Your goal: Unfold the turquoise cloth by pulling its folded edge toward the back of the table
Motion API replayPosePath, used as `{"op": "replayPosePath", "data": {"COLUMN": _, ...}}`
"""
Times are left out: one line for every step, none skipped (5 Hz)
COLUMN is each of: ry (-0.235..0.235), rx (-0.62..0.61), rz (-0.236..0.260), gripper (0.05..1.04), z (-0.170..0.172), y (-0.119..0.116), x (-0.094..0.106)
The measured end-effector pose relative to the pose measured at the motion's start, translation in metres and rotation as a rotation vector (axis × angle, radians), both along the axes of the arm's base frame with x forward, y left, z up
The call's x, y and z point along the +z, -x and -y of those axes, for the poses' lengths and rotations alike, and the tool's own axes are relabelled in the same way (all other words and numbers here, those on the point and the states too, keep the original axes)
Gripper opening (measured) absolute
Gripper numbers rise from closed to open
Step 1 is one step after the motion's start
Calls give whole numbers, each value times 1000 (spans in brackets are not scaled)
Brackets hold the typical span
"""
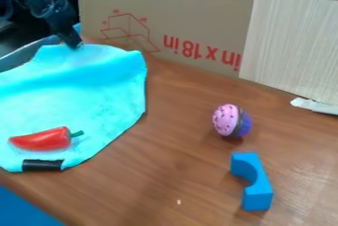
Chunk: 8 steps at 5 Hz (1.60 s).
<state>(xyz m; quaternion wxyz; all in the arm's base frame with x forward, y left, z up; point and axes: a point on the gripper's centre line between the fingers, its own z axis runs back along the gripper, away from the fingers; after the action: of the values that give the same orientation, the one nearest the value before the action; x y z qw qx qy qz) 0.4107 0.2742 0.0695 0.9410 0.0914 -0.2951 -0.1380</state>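
At the upper left, the black gripper (pixel 74 45) hangs at the back edge of a light-blue cloth (pixel 86 92), its tip touching or just above the fabric. On the front part of the cloth lies a red toy pepper (pixel 43 139) with a green stem, near a black strip (pixel 42 165) at the cloth's edge. Right of the middle, a toy cupcake (pixel 226 120) with a speckled pink top and purple base lies on its side on the wooden table (pixel 165 151). In front of it is a blue arch-shaped block (pixel 253 183).
A cardboard panel (pixel 191 13) stands along the back, with a pale wood-grain board (pixel 290 42) against its right part. A torn white piece (pixel 314 105) lies at the board's foot. Something blue (pixel 23 210) shows at the bottom left corner.
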Motion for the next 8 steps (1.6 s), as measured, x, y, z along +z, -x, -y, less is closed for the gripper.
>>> {"op": "replayPosePath", "data": {"ry": 16, "rx": 42, "rz": 24, "gripper": 49, "z": -8, "y": -3, "x": -1}}
{"op": "replayPosePath", "data": {"ry": 14, "rx": 69, "rz": 83, "gripper": 69, "z": -10, "y": -7, "x": 0}}
{"op": "replayPosePath", "data": {"ry": 0, "rx": 46, "rz": 101, "gripper": 217, "z": -7, "y": -6, "x": -8}}
{"op": "replayPosePath", "data": {"ry": -17, "rx": 49, "rz": 79, "gripper": 472, "z": -7, "y": -3, "x": -13}}
{"op": "replayPosePath", "data": {"ry": -11, "rx": 42, "rz": 82, "gripper": 762, "z": -4, "y": -1, "x": -12}}
{"op": "replayPosePath", "data": {"ry": -14, "rx": 30, "rz": 115, "gripper": 991, "z": 2, "y": 1, "x": 1}}
{"op": "replayPosePath", "data": {"ry": -17, "rx": 10, "rz": 149, "gripper": 1001, "z": 10, "y": 4, "x": 12}}
{"op": "replayPosePath", "data": {"ry": -43, "rx": -18, "rz": 201, "gripper": 1001, "z": 20, "y": 10, "x": 33}}
